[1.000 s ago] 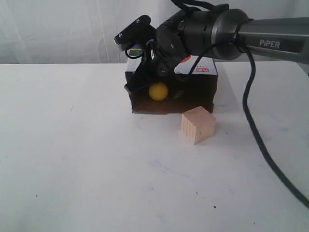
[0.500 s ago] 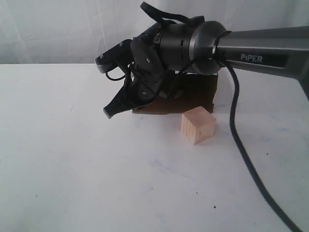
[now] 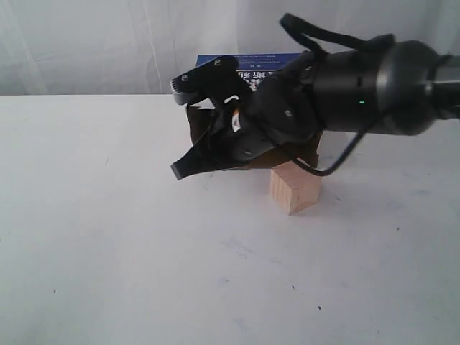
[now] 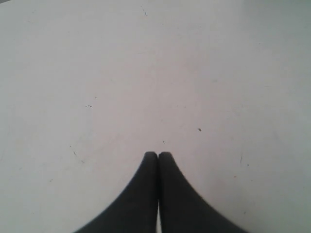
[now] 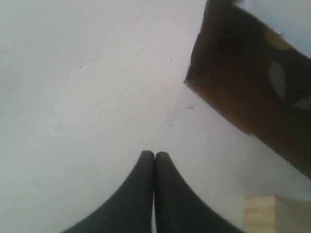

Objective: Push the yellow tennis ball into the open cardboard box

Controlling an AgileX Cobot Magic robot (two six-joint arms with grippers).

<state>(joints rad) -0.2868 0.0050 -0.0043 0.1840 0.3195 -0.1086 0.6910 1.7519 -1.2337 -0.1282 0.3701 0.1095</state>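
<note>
The open cardboard box (image 3: 244,62) lies at the back of the white table, its blue printed top showing above my right arm. The arm covers most of its dark mouth. The yellow tennis ball is hidden in the exterior view, and I cannot make it out for certain in the right wrist view. My right gripper (image 3: 180,171) is shut on nothing, pointing down-left just in front of the box's left corner. In the right wrist view the gripper (image 5: 154,154) hangs over bare table, with the box (image 5: 233,73) off to one side. My left gripper (image 4: 158,154) is shut over bare table and is out of the exterior view.
A pale wooden cube (image 3: 295,188) stands just in front of the box's right part, under my right arm; its corner (image 5: 277,213) shows in the right wrist view. The white table (image 3: 108,237) spreads to the left and front. A white curtain hangs behind.
A second ago the ball sat in the box's mouth beside my right gripper. The gripper has since come out towards the front left, then shifted slightly right. The arm now covers the ball.
</note>
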